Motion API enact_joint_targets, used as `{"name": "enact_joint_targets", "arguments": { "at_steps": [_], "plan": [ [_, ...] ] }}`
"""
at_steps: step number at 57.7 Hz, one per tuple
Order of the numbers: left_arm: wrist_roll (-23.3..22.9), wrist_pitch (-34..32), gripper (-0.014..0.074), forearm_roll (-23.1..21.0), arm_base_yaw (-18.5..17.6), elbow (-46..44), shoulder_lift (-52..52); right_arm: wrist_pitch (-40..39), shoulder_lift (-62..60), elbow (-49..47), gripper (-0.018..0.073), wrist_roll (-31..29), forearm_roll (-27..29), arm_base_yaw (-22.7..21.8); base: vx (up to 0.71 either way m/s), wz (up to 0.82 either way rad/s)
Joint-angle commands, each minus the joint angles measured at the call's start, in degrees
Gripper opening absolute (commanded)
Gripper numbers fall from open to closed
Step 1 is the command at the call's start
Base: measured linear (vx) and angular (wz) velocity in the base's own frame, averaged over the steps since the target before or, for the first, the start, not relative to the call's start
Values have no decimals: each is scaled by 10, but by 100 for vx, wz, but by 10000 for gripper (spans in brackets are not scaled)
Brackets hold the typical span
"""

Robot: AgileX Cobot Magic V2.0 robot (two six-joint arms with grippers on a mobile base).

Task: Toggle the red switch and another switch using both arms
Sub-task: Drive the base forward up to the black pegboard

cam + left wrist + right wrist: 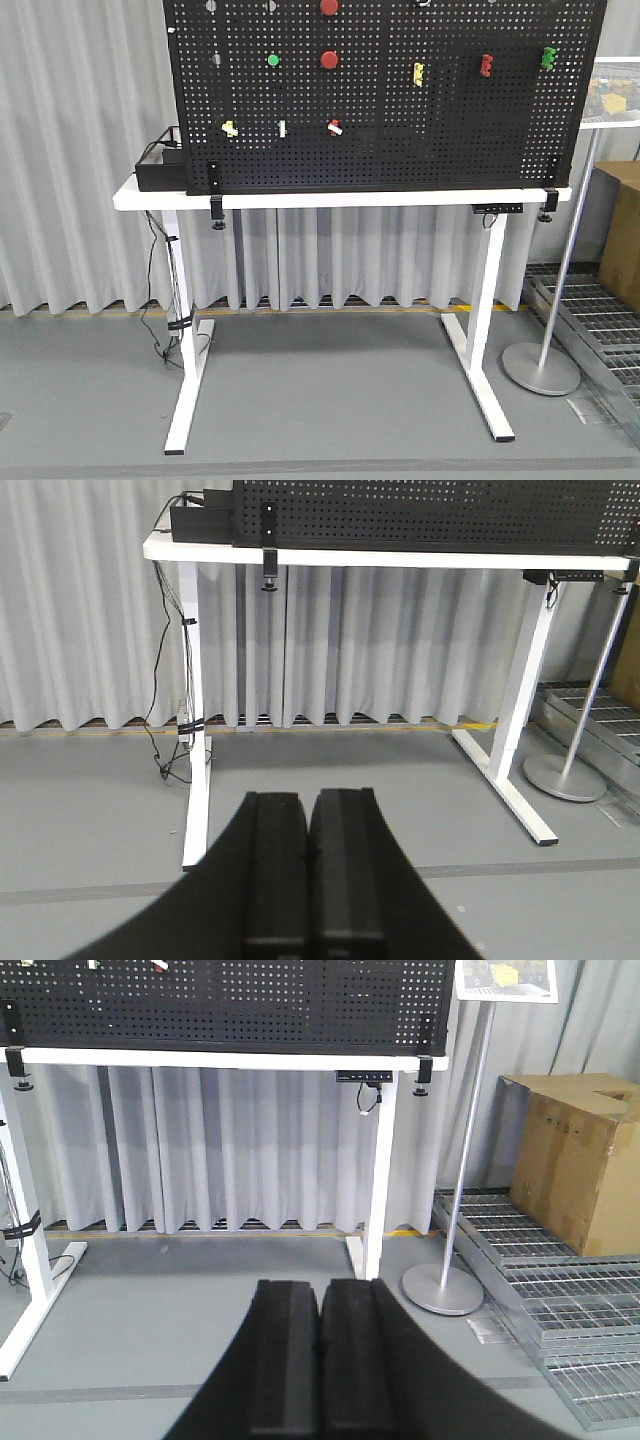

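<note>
Low on the pegboard [450,130], the red switch [335,126] is white-tipped; left end effector [308,860] and right end effector [320,1340] are closed.

The front view faces the black perforated metal pegboard [380,90] on the white flat surface [340,199] head-on, from mid-distance. Both wrist views sit low, looking forward over the black left gripper [308,810] and right gripper [320,1295]. All three share that surface's legs and the grey pleated curtain [330,255].
</note>
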Motion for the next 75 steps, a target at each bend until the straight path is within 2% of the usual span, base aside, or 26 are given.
{"name": "enact_joint_targets", "arguments": {
  "at_steps": [1, 33, 75],
  "plan": [
    [-2, -45, 3, 0, -1, 11, -5, -50, -6, 3, -6, 0, -2, -4, 5, 0],
    [-2, -45, 3, 0, -1, 11, -5, -50, -6, 3, -6, 0, -2, -4, 18, -11],
    [-2, -45, 3, 0, -1, 11, -5, -50, -6, 3, -6, 0, -2, -4, 45, 14]
  ]
}}
